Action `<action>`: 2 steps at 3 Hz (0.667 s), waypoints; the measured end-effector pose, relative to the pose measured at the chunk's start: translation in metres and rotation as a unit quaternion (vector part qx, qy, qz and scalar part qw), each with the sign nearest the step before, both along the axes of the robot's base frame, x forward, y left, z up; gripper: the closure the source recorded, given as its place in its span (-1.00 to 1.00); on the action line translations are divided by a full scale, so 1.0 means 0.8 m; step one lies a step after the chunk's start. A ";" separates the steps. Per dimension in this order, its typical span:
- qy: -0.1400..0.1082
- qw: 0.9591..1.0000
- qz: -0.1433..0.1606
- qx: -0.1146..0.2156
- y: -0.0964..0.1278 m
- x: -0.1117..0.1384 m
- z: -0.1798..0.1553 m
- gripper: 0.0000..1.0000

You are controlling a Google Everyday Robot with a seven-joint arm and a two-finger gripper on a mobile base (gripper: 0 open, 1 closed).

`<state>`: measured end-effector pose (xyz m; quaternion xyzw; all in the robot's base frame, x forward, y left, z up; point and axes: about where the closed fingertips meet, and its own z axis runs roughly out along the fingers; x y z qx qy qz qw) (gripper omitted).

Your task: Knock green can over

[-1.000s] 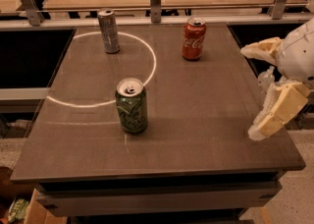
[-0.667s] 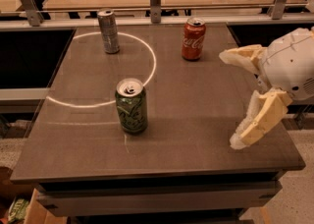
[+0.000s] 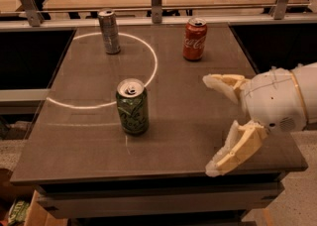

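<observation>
The green can (image 3: 132,106) stands upright on the dark grey table (image 3: 89,141), a little left of its middle, with pale swirl markings and a silver top with pull tab. My gripper (image 3: 210,123) comes in from the right side, over the table's right front part. Its two cream fingers (image 3: 237,146) are spread wide apart and hold nothing. The gripper is well to the right of the green can and does not touch it.
A red Coca-Cola can (image 3: 194,38) stands at the back right of the table. A taller slim silver-grey can (image 3: 109,31) stands at the back left. A bright ring of light (image 3: 148,74) lies on the tabletop. A railing and a cluttered desk lie behind.
My gripper has moved left over the table, toward the green can, fingers still spread. The cans have not moved.
</observation>
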<state>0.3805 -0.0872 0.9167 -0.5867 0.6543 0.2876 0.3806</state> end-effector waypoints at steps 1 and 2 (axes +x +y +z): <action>-0.016 0.999 -0.023 -0.027 0.011 0.003 -0.011 -1.00; -0.022 0.999 -0.024 -0.041 0.008 0.003 -0.013 -1.00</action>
